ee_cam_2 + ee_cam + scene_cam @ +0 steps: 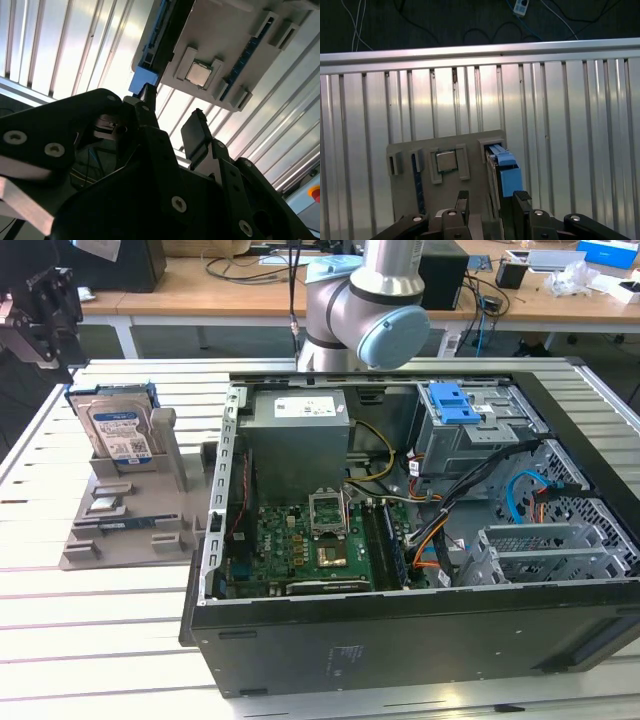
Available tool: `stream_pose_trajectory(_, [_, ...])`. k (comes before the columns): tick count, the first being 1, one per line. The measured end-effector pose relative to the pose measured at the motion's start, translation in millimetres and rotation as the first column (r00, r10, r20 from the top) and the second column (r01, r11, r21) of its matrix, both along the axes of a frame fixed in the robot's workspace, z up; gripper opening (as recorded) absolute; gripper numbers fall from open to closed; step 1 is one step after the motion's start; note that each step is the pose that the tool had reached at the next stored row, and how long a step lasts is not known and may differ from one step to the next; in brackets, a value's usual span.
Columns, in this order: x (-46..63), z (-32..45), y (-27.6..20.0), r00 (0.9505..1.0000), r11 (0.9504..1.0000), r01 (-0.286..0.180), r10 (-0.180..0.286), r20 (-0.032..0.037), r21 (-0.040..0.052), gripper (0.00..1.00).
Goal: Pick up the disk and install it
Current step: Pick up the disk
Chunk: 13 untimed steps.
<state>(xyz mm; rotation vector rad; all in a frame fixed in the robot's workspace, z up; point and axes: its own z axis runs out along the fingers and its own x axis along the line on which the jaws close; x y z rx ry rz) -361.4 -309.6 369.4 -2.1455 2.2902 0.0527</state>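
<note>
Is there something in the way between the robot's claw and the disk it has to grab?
No, nothing that I can see. In the first wrist view the open gripper points at the top edge of the disk, which stands upright in its grey holder, with only bare air between them.

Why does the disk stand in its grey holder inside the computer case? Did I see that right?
Not quite. The disk does stand in its grey holder, but outside the computer case, on the slatted table at the exterior view's left. The exterior view shows it.
</note>
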Motion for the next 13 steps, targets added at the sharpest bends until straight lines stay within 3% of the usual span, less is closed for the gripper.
stream_pose_trajectory(9, [0.0, -5.6, 0.3, 1.0000, 1.0000, 0.000, 0.000, -0.0001, 0.0000, 0.48])
stream_pose_trajectory(11, [0.0, -6.6, 2.0, 1.0000, 1.0000, 0.000, 0.000, 0.0001, 0.0000, 0.48])
stream_pose_trajectory(13, [0.0, -8.7, 6.7, 1.0000, 1.0000, 0.000, 0.000, 0.0000, 0.0000, 0.48])
